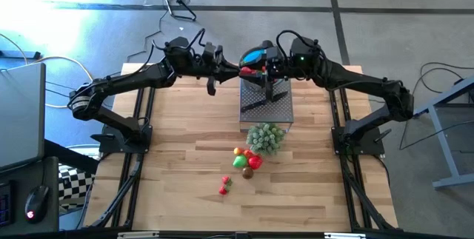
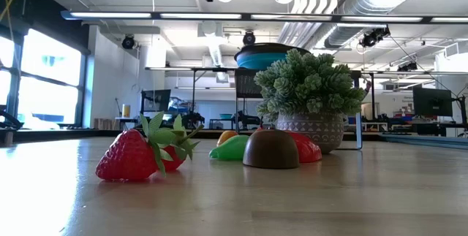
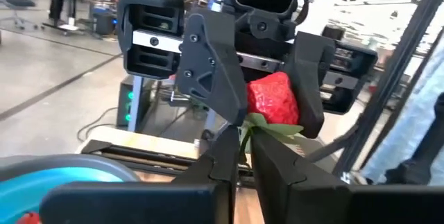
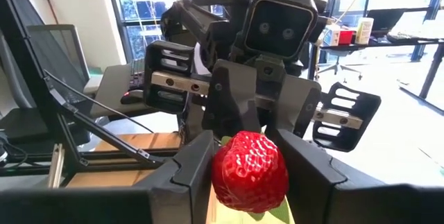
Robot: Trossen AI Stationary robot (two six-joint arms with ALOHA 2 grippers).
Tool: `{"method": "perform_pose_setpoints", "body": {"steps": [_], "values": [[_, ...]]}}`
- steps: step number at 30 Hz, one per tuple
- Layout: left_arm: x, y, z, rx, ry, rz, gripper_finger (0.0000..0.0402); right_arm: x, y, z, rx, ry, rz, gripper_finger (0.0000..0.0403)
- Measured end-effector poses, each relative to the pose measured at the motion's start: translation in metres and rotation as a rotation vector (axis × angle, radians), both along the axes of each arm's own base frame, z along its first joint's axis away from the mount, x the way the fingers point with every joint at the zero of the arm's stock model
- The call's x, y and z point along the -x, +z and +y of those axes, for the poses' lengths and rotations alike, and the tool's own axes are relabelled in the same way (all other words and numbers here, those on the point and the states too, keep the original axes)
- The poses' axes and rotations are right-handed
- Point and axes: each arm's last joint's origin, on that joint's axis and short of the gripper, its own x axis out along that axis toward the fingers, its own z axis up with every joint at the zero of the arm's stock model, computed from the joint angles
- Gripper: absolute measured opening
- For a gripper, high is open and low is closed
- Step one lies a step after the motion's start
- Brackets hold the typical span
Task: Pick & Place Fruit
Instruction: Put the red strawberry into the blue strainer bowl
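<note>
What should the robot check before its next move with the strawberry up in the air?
1. Right pincer gripping the strawberry: ok, the berry sits squeezed between its two sides.
2. Left pincer clear of the strawberry: cannot tell, it is right at the green leaves.
3. Blue bowl close by: ok, the high view shows both pincers meeting at it.
4. Room inside the bowl: cannot tell, its inside is mostly hidden.
5. More fruit to fetch: ok, a small pile lies on the table.
</note>
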Motion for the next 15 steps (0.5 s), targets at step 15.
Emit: {"method": "perform_pose_setpoints", "body": {"steps": [15], "values": [[0.0000, -0.0004, 0.0005, -0.003, 0.010, 0.003, 0.0166, 0.0002, 0.0000, -0.0004, -0.002, 0.003, 0.000, 0.0131]]}}
